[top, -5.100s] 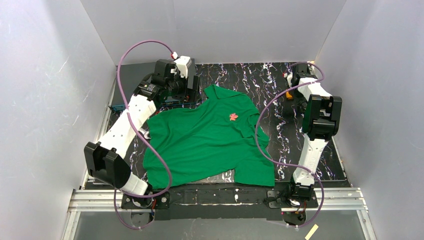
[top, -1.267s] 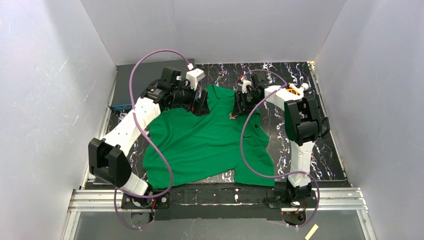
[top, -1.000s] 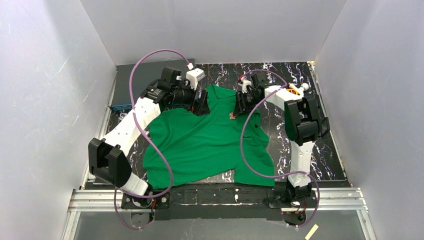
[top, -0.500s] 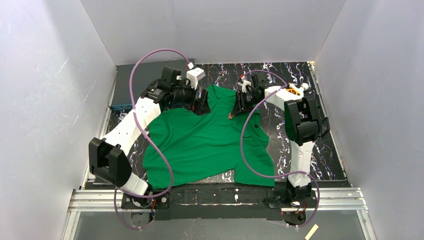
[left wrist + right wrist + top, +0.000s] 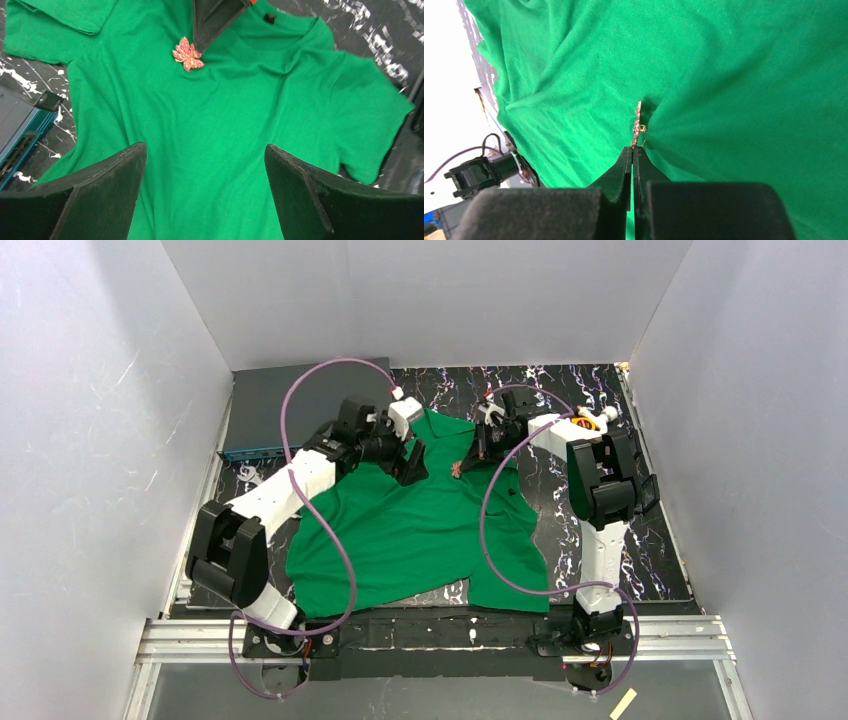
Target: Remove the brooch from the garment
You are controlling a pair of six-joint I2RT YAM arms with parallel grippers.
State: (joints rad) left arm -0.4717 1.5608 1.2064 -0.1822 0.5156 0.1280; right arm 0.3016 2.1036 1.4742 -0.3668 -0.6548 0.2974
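Note:
The green polo shirt (image 5: pixel 420 530) lies spread on the dark marbled table. The red-orange maple-leaf brooch (image 5: pixel 456 469) sits on its chest near the collar. My right gripper (image 5: pixel 466 458) is shut on the brooch's edge. In the right wrist view the brooch (image 5: pixel 638 122) stands edge-on just past the closed tips (image 5: pixel 632 148), and the shirt (image 5: pixel 734 80) puckers toward it. My left gripper (image 5: pixel 412 462) hovers open and empty over the shirt left of the brooch. In the left wrist view its fingers (image 5: pixel 95 195) straddle plain fabric (image 5: pixel 210 130), with the brooch (image 5: pixel 188 53) beyond.
A flat grey-blue box (image 5: pixel 290 400) lies at the back left; its corner shows in the left wrist view (image 5: pixel 15 130). An orange-yellow object (image 5: pixel 585 424) sits at the back right behind the right arm. White walls enclose three sides.
My left arm has swung right, bringing its open gripper over the shirt's chest near the brooch. My right gripper has just shut on the brooch.

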